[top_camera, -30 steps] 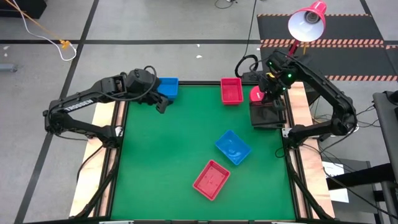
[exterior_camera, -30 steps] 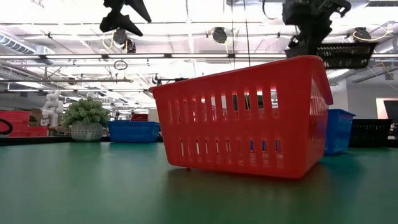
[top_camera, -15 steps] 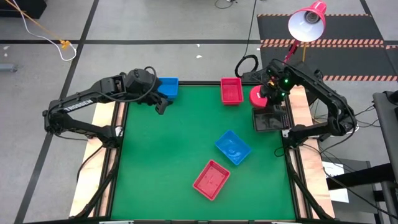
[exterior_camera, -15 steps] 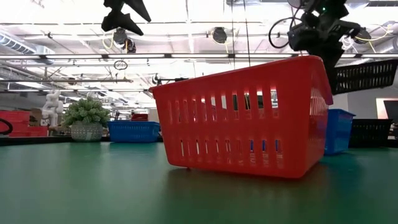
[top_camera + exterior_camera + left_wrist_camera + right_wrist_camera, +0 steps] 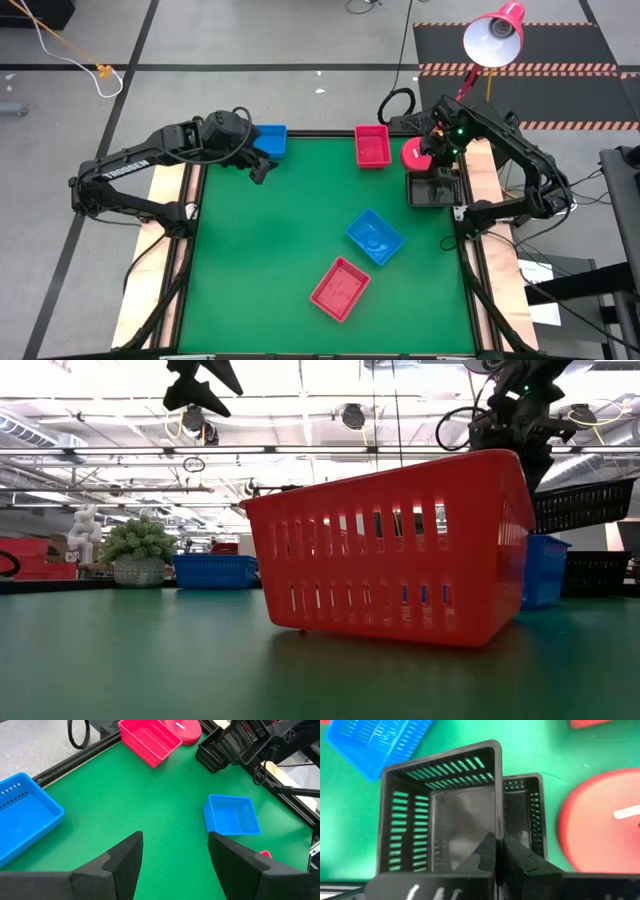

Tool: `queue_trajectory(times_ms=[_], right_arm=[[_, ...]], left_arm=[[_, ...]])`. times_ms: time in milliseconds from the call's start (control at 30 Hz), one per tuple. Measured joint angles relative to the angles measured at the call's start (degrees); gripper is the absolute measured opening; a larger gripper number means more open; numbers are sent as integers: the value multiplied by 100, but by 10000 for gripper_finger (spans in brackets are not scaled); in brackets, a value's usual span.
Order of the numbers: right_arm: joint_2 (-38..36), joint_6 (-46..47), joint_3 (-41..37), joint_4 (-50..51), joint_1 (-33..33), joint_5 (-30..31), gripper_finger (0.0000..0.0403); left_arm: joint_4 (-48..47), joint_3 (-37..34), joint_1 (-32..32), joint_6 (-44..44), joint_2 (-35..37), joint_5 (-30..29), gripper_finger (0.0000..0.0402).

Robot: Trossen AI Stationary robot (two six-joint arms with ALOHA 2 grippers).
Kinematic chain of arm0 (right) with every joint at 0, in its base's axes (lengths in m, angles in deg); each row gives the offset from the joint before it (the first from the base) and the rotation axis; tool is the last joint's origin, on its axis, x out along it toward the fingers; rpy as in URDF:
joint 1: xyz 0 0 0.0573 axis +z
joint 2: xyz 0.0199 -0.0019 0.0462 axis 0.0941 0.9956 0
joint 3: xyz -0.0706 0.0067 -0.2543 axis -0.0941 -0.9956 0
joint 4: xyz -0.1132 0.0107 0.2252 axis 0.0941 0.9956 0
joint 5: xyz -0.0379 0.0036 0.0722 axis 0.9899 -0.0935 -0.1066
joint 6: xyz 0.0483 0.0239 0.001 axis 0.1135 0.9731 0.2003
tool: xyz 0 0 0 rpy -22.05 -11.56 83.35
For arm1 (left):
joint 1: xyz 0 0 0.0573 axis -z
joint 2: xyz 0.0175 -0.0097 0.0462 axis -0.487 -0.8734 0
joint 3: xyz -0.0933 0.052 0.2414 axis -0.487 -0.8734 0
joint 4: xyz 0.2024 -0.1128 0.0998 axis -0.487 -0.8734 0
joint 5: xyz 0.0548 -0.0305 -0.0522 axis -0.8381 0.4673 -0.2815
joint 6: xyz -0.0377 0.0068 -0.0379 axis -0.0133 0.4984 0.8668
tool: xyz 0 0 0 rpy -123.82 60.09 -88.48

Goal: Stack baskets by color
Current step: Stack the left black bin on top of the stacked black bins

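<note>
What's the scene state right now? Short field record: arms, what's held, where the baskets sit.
right gripper: shut on the rim of a black basket, held in the air over a second black basket at the table's right edge
left gripper: open, empty, near the far-left corner
blue baskets: one at the far-left corner, one mid-table
red baskets: one at the far edge, one nearer the front
lamp base: red, round, beside the black baskets
</note>
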Motion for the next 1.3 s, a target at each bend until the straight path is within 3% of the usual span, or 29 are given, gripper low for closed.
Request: queue_trajectory(times_ms=[867, 1300], right_arm=[[0, 9, -685, -1072, -152, 338, 5], [2, 20, -756, -1307, -150, 641, 54]], left_arm=[[15, 0, 0, -60, 0, -4, 225], [15, 0, 0, -63, 0, -4, 225]])
